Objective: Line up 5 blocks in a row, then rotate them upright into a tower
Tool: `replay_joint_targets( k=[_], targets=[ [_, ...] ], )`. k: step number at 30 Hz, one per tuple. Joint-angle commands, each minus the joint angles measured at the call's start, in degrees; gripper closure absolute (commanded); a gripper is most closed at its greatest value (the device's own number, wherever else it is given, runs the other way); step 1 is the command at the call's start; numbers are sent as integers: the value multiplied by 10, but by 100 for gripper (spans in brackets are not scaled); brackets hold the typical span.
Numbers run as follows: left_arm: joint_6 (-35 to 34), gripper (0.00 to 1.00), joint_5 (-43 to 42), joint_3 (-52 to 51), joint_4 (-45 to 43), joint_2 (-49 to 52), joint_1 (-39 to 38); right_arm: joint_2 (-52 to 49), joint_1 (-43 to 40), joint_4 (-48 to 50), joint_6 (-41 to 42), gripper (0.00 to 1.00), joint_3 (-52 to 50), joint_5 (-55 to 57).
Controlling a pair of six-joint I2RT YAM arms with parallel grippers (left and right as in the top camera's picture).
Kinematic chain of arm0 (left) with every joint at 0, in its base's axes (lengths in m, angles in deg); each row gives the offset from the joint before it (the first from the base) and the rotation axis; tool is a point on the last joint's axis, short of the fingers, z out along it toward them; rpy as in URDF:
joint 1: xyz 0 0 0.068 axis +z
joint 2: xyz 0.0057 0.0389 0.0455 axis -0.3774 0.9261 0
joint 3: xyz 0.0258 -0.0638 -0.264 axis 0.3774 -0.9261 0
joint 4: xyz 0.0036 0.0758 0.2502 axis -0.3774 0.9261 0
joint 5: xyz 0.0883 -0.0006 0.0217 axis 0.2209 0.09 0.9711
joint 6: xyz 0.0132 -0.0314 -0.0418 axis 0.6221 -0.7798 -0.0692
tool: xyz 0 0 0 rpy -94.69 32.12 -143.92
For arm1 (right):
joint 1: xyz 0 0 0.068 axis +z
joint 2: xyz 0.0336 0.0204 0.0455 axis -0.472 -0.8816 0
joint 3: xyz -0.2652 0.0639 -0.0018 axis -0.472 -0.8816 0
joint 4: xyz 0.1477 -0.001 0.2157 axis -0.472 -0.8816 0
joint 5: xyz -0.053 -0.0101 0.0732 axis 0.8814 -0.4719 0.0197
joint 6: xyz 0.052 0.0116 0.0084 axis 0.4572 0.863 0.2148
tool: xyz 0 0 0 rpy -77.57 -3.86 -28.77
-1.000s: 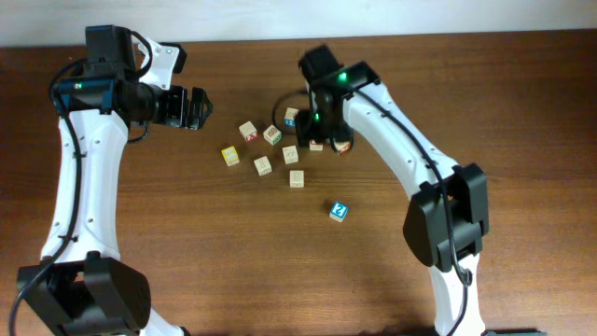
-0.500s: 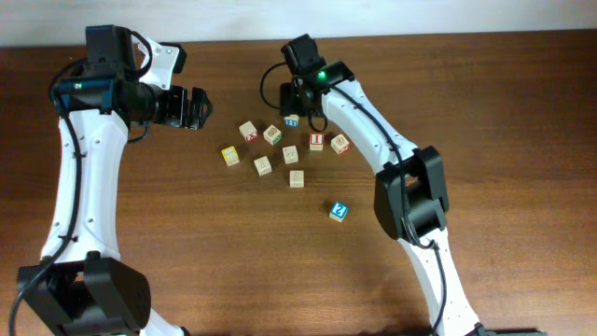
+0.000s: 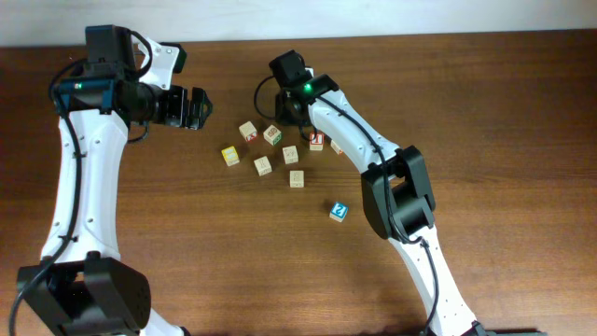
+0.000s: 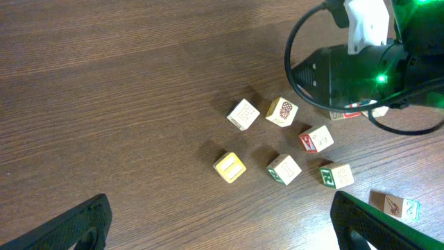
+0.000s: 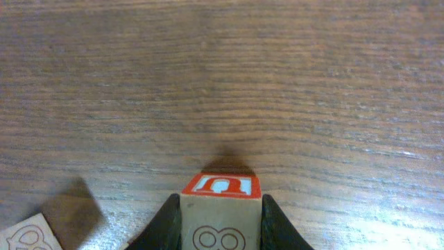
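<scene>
Two arms reach over a brown wooden table (image 3: 485,112), and every place here is given from the yellow-bordered cube (image 3: 230,155) as seen from overhead. Left of that cube and farther from the robot, the left gripper (image 3: 193,108) hangs with its jaws spread wide and nothing between them. Its wrist view shows its fingers (image 4: 76,222) far apart at the bottom corners. Right of the yellow-bordered cube and also farther back, the right gripper (image 5: 220,198) is hidden under its own wrist from above. Its wrist view shows both jaws pressed against opposite sides of a block with a red-printed face (image 5: 222,219), so that block is pinched. A reddish block (image 3: 247,131) sits just behind and right of the yellow-bordered cube, with a green block (image 3: 271,134) next along to the right. A pale block (image 3: 263,165) lies just right and slightly nearer the robot, a second pale block (image 3: 291,153) farther right, and a third pale block (image 3: 296,177) nearer the robot than the second. The red-bordered "I" cube (image 3: 316,140) lies farther right again, beside the right arm (image 3: 340,121). The blue "2" block (image 3: 338,211) sits well to the right and nearest the robot, apart from the others.
</scene>
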State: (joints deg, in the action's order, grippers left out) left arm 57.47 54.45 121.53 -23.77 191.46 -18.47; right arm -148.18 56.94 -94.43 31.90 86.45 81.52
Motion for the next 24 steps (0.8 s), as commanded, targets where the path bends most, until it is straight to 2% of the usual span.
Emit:
replay_joint_targets(
  k=[1,5,6,8,12,16,20,24],
  targets=[
    [9,1,-4,12,0,2,-1,75,0,-20,-30,82,3,1],
    [9,1,-4,12,0,2,-1,208,1,-104,-38,83,3,-22],
    [9,1,-4,12,0,2,-1,269,1,-169,-37,83,3,-39],
    [9,1,-4,12,0,2,-1,303,1,-234,-23,88,3,-55],
    [9,1,-4,12,0,2,-1,285,12,-355,-11,88,-18,-111],
    [9,1,-4,12,0,2,-1,283,49,-318,27,88,-181,-108],
    [9,1,-4,12,0,2,-1,283,57,-186,107,89,-342,-60],
    [9,1,-4,12,0,2,-1,283,56,-122,150,90,-436,-64]
  ],
)
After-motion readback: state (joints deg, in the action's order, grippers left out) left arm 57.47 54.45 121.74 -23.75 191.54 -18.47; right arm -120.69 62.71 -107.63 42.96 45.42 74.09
